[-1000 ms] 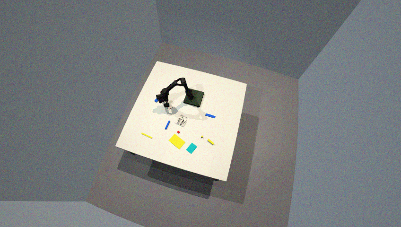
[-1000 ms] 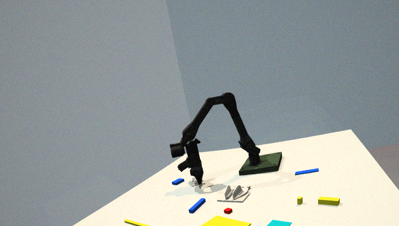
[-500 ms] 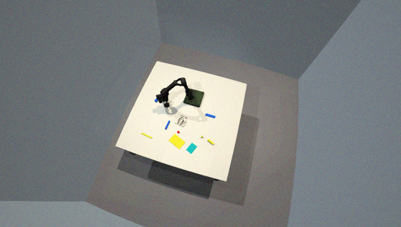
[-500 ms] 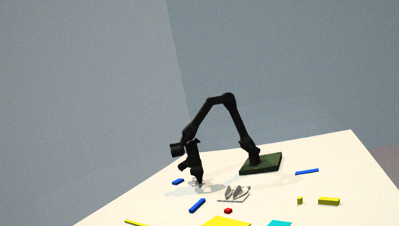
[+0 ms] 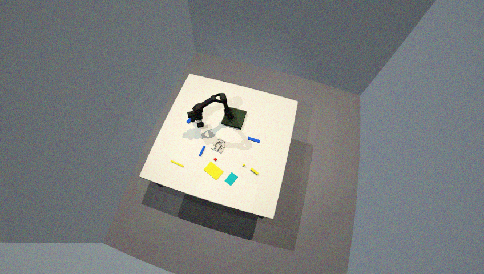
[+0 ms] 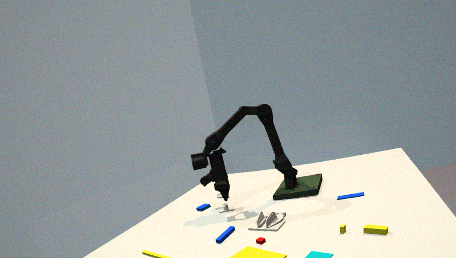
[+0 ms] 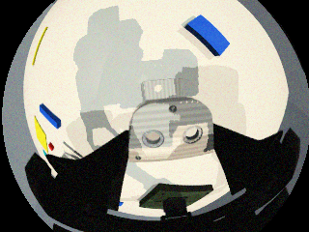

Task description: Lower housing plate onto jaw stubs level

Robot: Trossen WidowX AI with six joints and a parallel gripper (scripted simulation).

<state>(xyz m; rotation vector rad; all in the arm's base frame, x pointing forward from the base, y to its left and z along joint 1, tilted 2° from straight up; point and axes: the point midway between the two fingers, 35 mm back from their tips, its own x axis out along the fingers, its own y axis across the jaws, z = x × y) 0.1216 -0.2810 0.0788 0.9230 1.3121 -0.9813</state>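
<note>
The grey housing plate (image 7: 171,116) has two round holes and a ribbed part at its far edge. In the wrist view it lies between the two black fingertips, which meet its sides. My gripper (image 7: 170,130) (image 6: 226,199) is shut on it, a little above the table. In the exterior view the plate is small and partly hidden by the fingers. The two grey jaws (image 6: 271,220) (image 5: 218,145) stand side by side on their thin base (image 6: 277,226), to the right of the gripper in the exterior view. The pins and stubs are too small to make out.
A blue block (image 6: 203,207) (image 7: 208,35) lies beside the gripper. Another blue bar (image 6: 225,234) (image 5: 202,150) and a red cube (image 6: 260,240) (image 5: 215,158) lie near the jaws. Yellow (image 5: 213,170) and teal (image 5: 231,178) sheets lie farther forward. The arm's green base (image 5: 239,117) stands behind.
</note>
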